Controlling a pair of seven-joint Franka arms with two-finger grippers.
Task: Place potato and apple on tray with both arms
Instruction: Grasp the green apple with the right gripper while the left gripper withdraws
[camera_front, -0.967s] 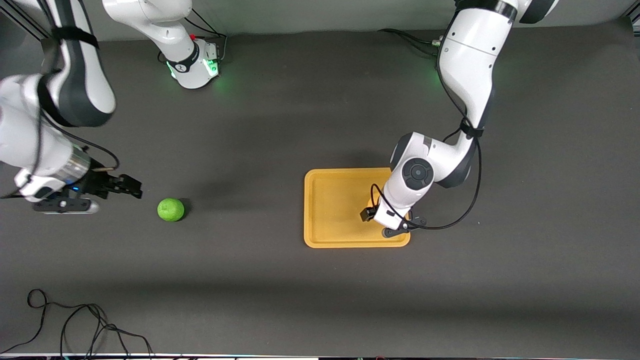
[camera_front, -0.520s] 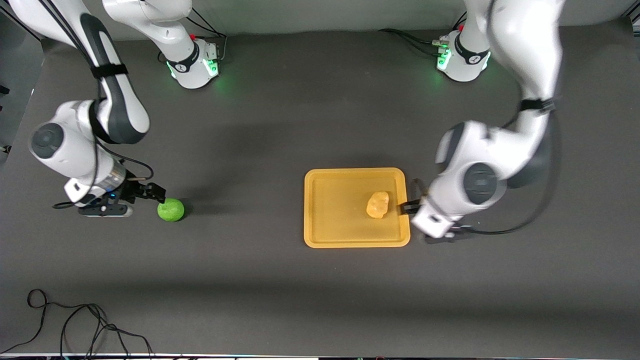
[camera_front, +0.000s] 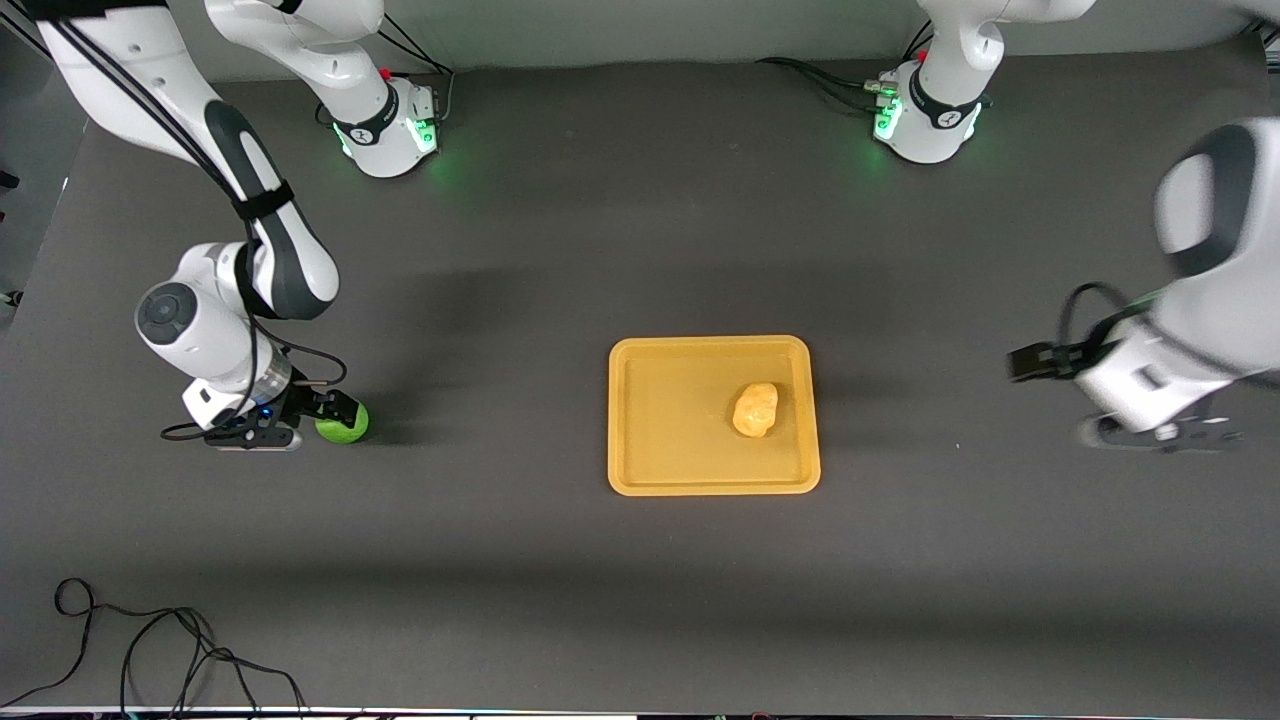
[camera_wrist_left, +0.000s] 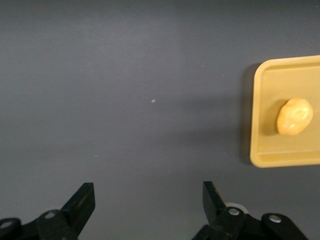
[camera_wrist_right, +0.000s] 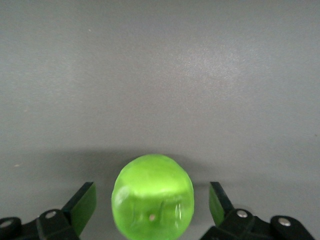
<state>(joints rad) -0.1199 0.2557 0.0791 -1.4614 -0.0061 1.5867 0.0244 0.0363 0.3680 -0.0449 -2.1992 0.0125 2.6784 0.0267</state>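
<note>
only right gripper (camera_wrist_right: 152, 205) wrist view shows apple (camera_wrist_right: 153, 196) seemingly ungripped.

High front camera facing both bases, left wrist camera looking down from well up, sharing the tray (camera_front: 640, 478) (camera_wrist_left: 260, 115), right wrist camera close over the apple (camera_wrist_right: 153, 196) (camera_front: 349, 424)

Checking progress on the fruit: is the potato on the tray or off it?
On it. The potato lies inside the tray's rim, alone; the left tool is open over bare table.
</note>
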